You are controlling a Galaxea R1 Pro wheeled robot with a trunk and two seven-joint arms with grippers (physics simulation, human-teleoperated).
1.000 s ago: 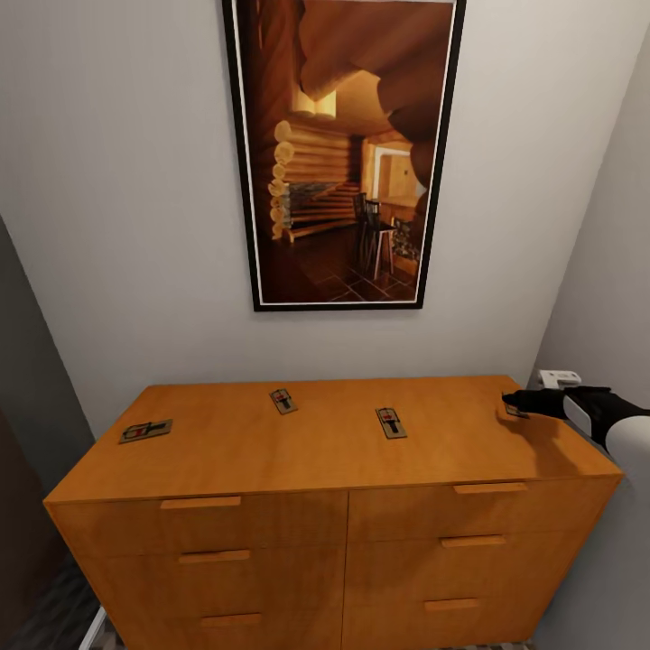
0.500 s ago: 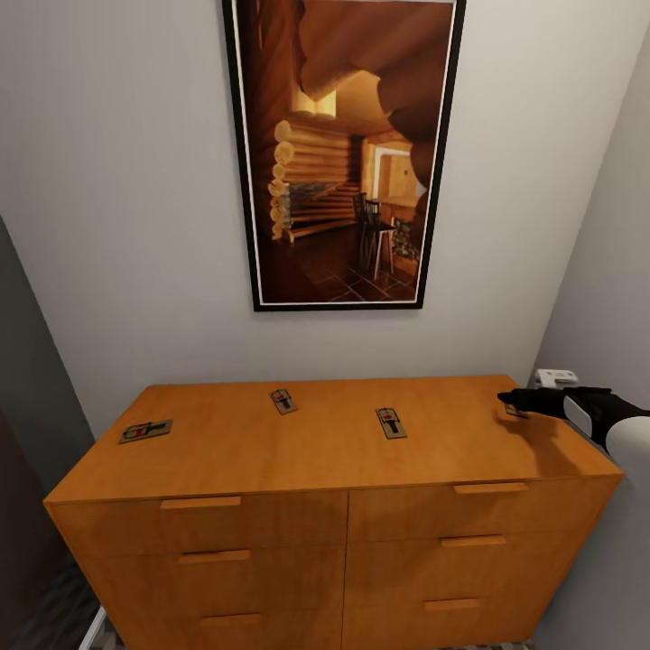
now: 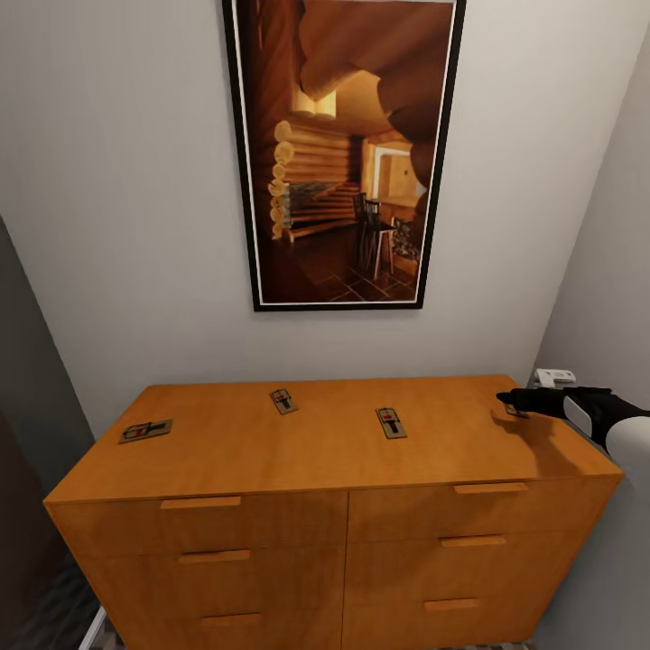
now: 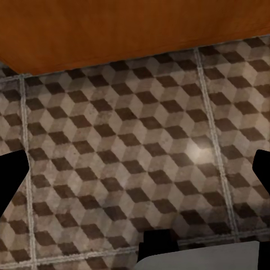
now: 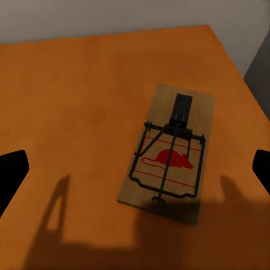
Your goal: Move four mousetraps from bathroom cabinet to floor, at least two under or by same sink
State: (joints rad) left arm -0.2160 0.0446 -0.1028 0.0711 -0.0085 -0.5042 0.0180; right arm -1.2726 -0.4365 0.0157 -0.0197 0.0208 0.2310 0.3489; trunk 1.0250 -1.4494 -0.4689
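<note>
Four traps sit on the cabinet (image 3: 271, 451) top; the rightmost trap (image 5: 169, 153) lies straight ahead between the right fingers (image 3: 507, 398), which are spread wide, its long axis running along the reach.

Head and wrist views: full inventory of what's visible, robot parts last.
mousetraps: four, tan with a red mark, on the cabinet top: far left, left of centre, centre, and far right under the right gripper
cabinet: one, orange-brown, six drawers, against the wall
framed picture: one, black frame, log-cabin interior, on the wall above the cabinet
bathroom floor: brown-beige cube tiles, below the left gripper
right gripper: black, open, over the far-right trap
left gripper: black, open, above the floor
</note>
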